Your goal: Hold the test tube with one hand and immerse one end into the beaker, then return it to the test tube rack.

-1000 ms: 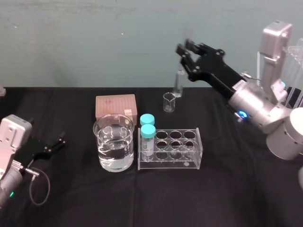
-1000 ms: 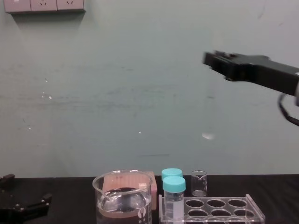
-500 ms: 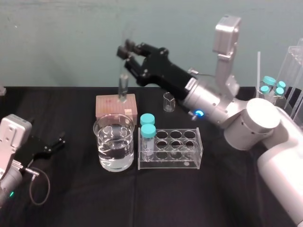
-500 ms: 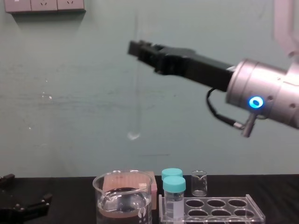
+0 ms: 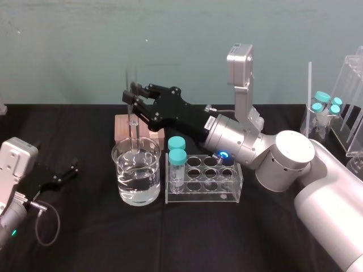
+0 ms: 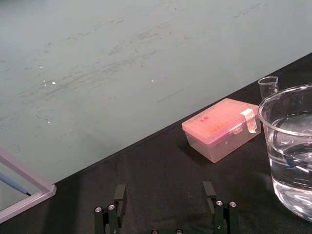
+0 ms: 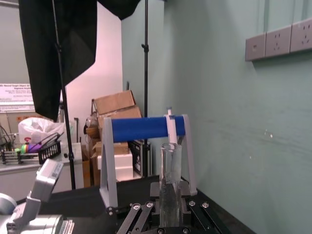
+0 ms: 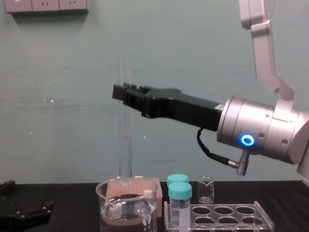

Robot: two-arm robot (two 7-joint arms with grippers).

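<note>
My right gripper [image 5: 131, 100] is shut on the test tube [image 5: 133, 116], a long clear tube that stands upright over the beaker [image 5: 136, 173]. In the chest view the test tube [image 8: 125, 135] ends at the level of the rim of the beaker [image 8: 128, 209], above the water. The right wrist view shows the test tube [image 7: 170, 178] clamped between both fingers. The clear test tube rack [image 5: 211, 180] stands just right of the beaker. At the table's left edge my left gripper [image 5: 61, 175] rests open with nothing between its fingers [image 6: 119, 195].
A pink box [image 5: 121, 128] sits right behind the beaker. Two teal-capped vials [image 5: 177, 160] stand in the rack's left end. A tiny beaker [image 8: 205, 189] stands behind the rack. More capped vials and a clear stand [image 5: 328, 105] are at the far right.
My right arm has swung left and down with the test tube, from above the tiny beaker to over the large beaker. The left arm has not moved.
</note>
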